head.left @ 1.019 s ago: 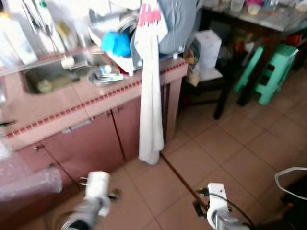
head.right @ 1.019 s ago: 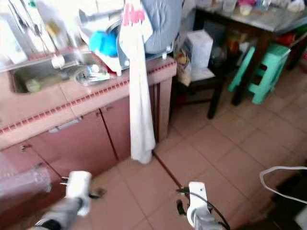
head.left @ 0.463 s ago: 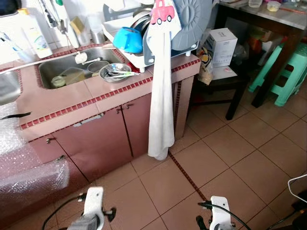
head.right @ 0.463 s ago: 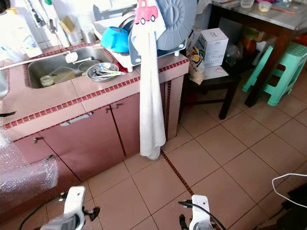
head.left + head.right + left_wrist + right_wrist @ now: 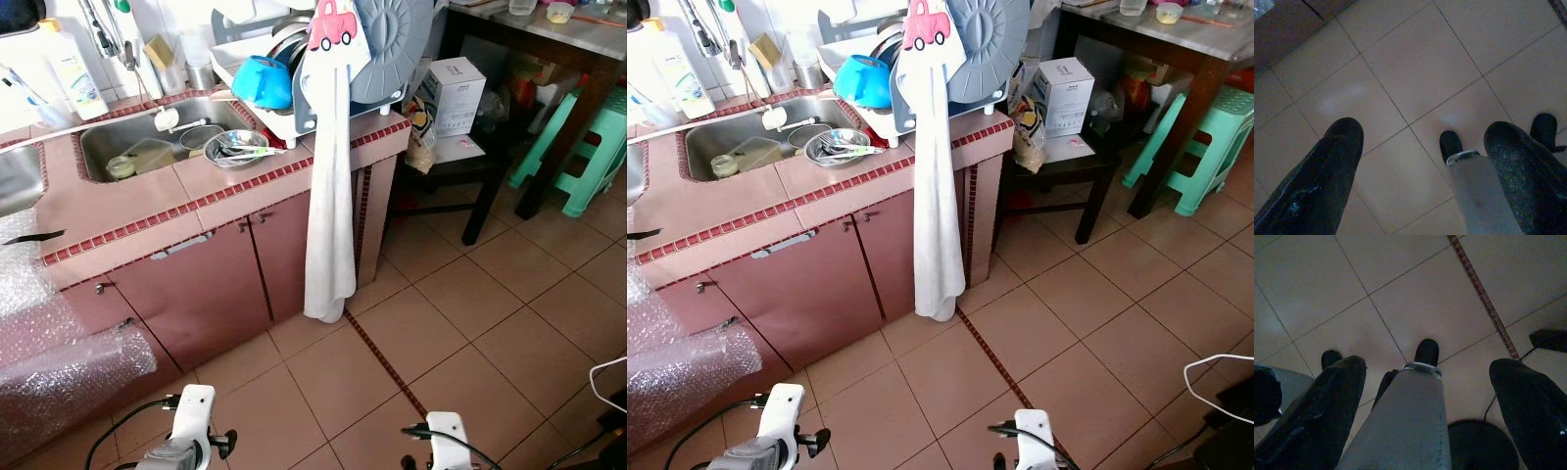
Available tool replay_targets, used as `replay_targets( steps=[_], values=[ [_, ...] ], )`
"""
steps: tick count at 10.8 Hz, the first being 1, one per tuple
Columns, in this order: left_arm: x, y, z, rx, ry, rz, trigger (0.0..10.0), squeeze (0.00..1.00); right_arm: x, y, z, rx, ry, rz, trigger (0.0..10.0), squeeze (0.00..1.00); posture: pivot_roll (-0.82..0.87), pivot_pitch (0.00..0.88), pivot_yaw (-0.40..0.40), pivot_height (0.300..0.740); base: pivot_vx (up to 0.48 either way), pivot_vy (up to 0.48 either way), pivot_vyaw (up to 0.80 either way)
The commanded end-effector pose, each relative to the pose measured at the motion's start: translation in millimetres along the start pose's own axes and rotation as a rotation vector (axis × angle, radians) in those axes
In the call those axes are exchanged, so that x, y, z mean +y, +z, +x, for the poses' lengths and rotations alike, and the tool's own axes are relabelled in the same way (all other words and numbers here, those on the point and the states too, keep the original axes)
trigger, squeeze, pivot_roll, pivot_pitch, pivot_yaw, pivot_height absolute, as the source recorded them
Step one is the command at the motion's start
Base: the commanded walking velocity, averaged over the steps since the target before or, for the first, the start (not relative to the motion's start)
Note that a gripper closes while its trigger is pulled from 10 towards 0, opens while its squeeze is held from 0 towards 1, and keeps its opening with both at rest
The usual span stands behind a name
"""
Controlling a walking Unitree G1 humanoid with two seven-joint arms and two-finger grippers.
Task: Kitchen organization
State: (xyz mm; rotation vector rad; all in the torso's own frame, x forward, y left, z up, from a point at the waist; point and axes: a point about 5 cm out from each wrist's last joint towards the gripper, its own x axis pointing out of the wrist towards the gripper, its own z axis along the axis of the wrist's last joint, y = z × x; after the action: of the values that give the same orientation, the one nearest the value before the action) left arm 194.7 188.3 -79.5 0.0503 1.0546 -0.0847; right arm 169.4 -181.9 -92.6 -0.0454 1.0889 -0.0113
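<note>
Both arms hang idle over the tiled floor (image 5: 460,323): left gripper (image 5: 1422,142) and right gripper (image 5: 1427,372) spread wide, holding nothing. A metal bowl (image 5: 236,148) sits at the counter's (image 5: 127,211) sink edge, beside the dish rack (image 5: 294,108).

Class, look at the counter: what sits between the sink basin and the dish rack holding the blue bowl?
A metal bowl holding cutlery sits on the counter between the sink and the dish rack, seen in both eye views.
</note>
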Motion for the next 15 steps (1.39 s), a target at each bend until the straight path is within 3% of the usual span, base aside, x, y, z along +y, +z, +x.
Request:
replay_targets(
  steps=[1,5,7,15],
  values=[
    [2.6,-2.6,-0.7,0.003,-0.004,0.026,10.0,0.00,4.4,0.6,0.3,0.001,0.022,-0.044,10.0,0.00,0.05,0.000,0.111,0.740,0.000,0.000,0.00],
    [-1.0,-4.6,-0.4,0.007,-0.022,0.038,10.0,0.00,6.6,1.5,0.5,0.004,0.021,-0.091,10.0,0.00,0.05,0.000,0.104,0.740,0.000,0.000,0.59],
    [-1.3,-5.0,-0.3,0.010,-0.023,0.043,10.0,0.00,7.9,1.7,0.6,0.005,0.024,-0.122,10.0,0.00,0.05,0.000,0.103,0.740,0.000,0.000,0.00],
    [-3.4,-2.3,0.1,0.014,-0.035,0.120,10.0,0.00,6.3,1.4,0.4,0.007,0.030,-0.200,10.0,0.00,0.05,0.000,0.095,0.740,0.000,0.326,0.00]
  ],
)
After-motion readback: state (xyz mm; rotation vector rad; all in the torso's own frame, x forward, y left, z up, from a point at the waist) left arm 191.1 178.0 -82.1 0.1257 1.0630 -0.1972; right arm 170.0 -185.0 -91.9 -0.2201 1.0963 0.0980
